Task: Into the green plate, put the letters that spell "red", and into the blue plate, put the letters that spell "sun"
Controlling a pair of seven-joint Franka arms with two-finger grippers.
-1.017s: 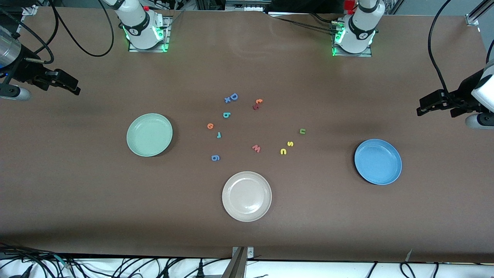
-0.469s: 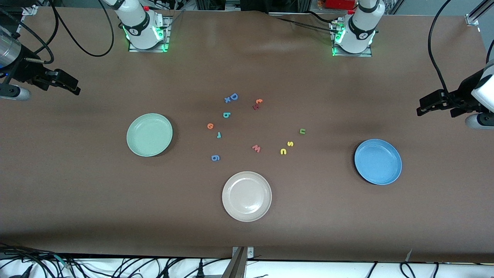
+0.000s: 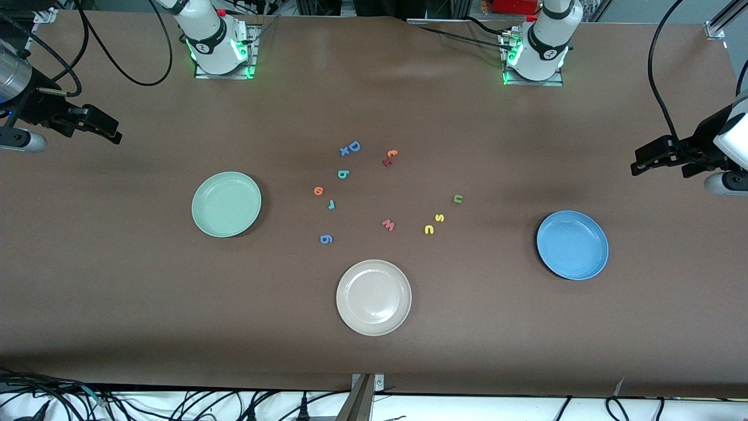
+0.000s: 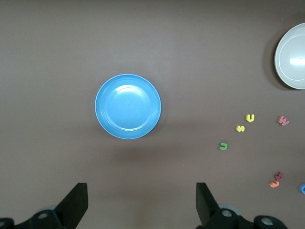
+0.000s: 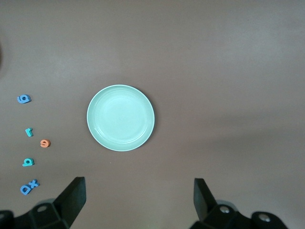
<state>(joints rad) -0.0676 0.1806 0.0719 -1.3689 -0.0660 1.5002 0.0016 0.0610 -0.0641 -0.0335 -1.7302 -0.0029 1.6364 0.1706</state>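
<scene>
- Both plates are bare; you have no letter moved yet, by the look of it.
- Left gripper (image 3: pixel 643 164): fingers spread wide, holding nothing, hanging over the table edge at the left arm's end. Waiting.
- Right gripper (image 3: pixel 111 133): also spread and empty, over the table edge at the right arm's end.
- Green plate (image 3: pixel 227 204): toward the right arm's end. Blue plate (image 3: pixel 572 245): toward the left arm's end. Cream plate (image 3: pixel 374 297): near the middle of the front edge; leave it alone.
- "red" set, mid-table on the green plate's side: d (image 3: pixel 343 173), e (image 3: pixel 318 190), r (image 3: pixel 331 204). They lie between the right gripper and the table centre, so you reach them with the right arm, in my judgement.
- "sun" set, mid-table on the blue plate's side: u (image 3: pixel 458 199), s (image 3: pixel 439 218), n (image 3: pixel 429 229). The left arm is nearer.
- s and n sit just beside each other; pinching one may nudge the other.
- Decoys: D (image 3: pixel 354 146), x, g (image 3: pixel 326 238), w (image 3: pixel 388 224), and the close orange and dark-red pair.
- Letters look like small, flat, matte foam; you need a low, centred pinch. Plates are round, shallow and smooth with a raised rim.
</scene>
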